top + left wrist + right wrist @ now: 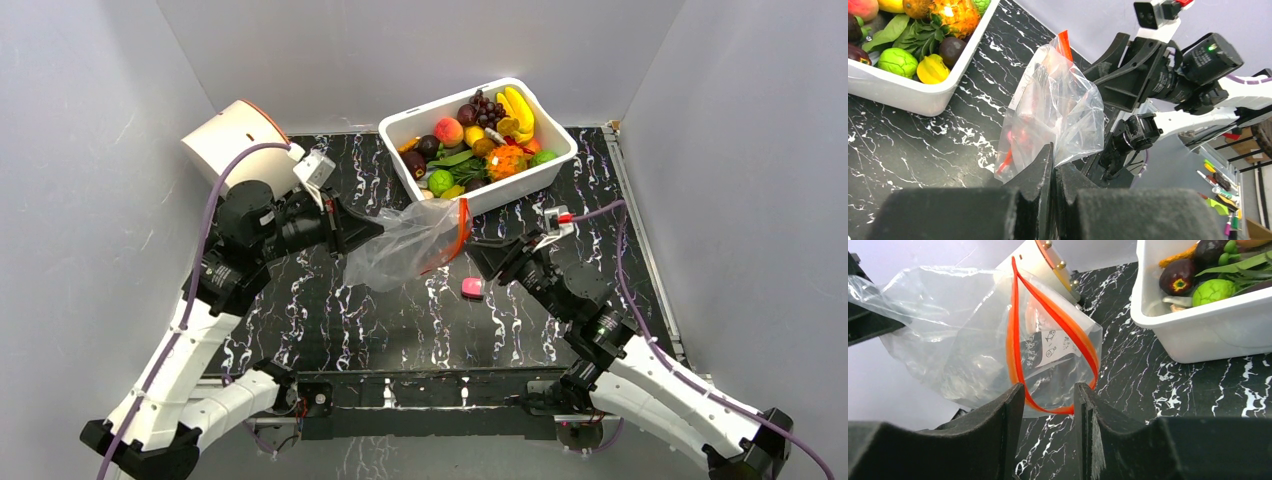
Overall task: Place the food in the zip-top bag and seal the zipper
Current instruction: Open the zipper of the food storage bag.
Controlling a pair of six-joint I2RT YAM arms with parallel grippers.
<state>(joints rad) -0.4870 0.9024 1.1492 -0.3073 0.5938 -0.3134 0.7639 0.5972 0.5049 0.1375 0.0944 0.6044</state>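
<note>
Table: black marble-patterned top (300,310), both arms reaching in from its near edge.
Pink block: small and rounded (471,287), lying on the table just in front of the right gripper.
Right gripper: (1049,389) jaws apart, pointing at the mouth of the bag; the lowest bend of the zipper loop hangs just beyond the fingertips, and whether it touches them cannot be told.
Left gripper: (1054,155) jaws clamped together on the closed end of the bag, holding it out toward the other arm.
Zip-top bag: (410,245) clear and crumpled, stretched between the two grippers at mid-table, near the bin's front wall.
Zipper: (1015,340) red-orange strip, parted into a tall narrow loop that faces the right wrist camera.
White bin: (520,185) set at an angle behind the bag.
Food: heaped in the bin, the orange pineapple (507,160) near the front, the banana bunch (518,105) at the far end.
White drum: (235,135) tilted at the far left corner.
</note>
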